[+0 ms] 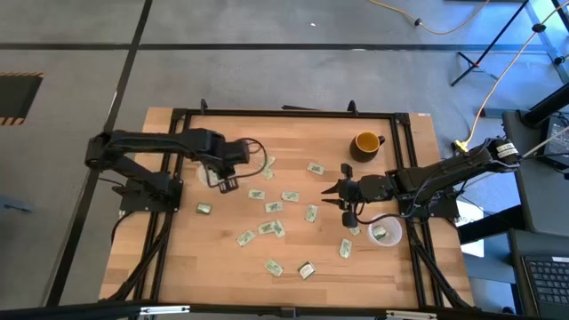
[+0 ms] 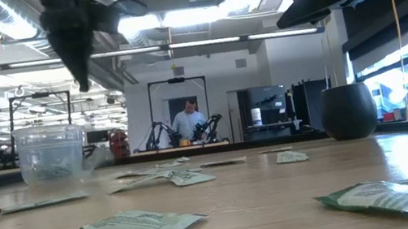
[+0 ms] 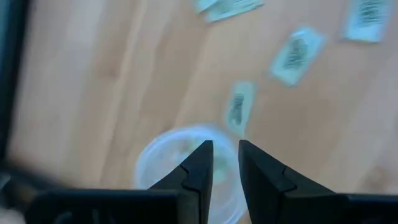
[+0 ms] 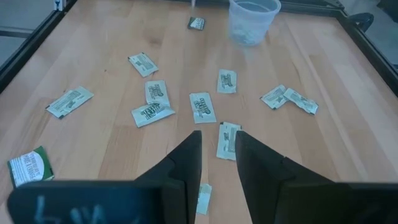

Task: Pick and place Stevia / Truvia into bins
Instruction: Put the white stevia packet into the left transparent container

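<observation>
Several pale green and white packets (image 1: 271,206) lie flat and scattered on the wooden table; they also show in the right wrist view (image 4: 200,106). One clear cup (image 1: 207,174) stands at the left, another (image 1: 384,234) at the right with packets in it. My left gripper (image 3: 225,148) hovers above the left cup (image 3: 186,180), fingers slightly apart, with nothing between them. It shows above that cup in the low view (image 2: 79,64). My right gripper (image 4: 217,142) is open and empty above the table's middle right (image 1: 327,191), over a packet (image 4: 227,140).
A black mug (image 1: 366,142) stands at the far right of the table. A black frame (image 1: 267,114) runs around the table's edges. A person (image 2: 189,123) stands far back in the room behind the table.
</observation>
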### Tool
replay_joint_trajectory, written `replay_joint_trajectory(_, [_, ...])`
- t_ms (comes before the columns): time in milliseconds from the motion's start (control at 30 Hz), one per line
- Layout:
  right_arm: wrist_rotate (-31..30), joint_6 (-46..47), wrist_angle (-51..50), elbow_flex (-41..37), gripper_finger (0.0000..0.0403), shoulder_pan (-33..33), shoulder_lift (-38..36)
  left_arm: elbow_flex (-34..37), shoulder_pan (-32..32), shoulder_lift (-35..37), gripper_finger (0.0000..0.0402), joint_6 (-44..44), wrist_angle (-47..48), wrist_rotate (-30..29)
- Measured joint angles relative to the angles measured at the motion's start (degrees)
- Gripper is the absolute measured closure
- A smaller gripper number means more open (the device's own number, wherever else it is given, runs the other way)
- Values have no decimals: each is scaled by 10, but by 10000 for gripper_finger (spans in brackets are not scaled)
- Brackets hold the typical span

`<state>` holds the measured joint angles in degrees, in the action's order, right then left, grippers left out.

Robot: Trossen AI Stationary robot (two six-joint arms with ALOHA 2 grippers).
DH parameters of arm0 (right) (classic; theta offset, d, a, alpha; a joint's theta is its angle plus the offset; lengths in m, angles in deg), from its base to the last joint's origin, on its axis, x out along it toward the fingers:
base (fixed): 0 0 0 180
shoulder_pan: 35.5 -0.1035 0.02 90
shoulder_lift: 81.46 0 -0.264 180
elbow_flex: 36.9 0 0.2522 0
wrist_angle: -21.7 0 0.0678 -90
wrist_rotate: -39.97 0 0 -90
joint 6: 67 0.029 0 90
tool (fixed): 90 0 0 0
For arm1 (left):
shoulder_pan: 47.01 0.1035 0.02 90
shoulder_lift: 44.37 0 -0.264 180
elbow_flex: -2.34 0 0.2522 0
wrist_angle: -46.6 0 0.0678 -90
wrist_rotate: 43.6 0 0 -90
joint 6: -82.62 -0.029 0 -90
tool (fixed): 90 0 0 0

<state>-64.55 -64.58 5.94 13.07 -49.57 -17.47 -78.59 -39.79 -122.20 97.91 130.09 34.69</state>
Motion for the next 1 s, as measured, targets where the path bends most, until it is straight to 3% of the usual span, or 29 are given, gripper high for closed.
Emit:
replay_joint_trajectory(333, [0, 1, 0, 0, 302, 0, 0, 87, 0, 47, 323, 43, 9, -31])
replay_joint_trajectory(567, [0, 1, 0, 0, 302, 0, 0, 90, -11, 47, 294, -90, -122, -20])
replay_joint_trajectory(833, [0, 1, 0, 0, 302, 0, 0, 90, 1, -10, 234, -123, -154, -9])
replay_joint_trajectory(1000, [0, 1, 0, 0, 302, 0, 0, 90, 11, -81, 222, -141, -162, 17])
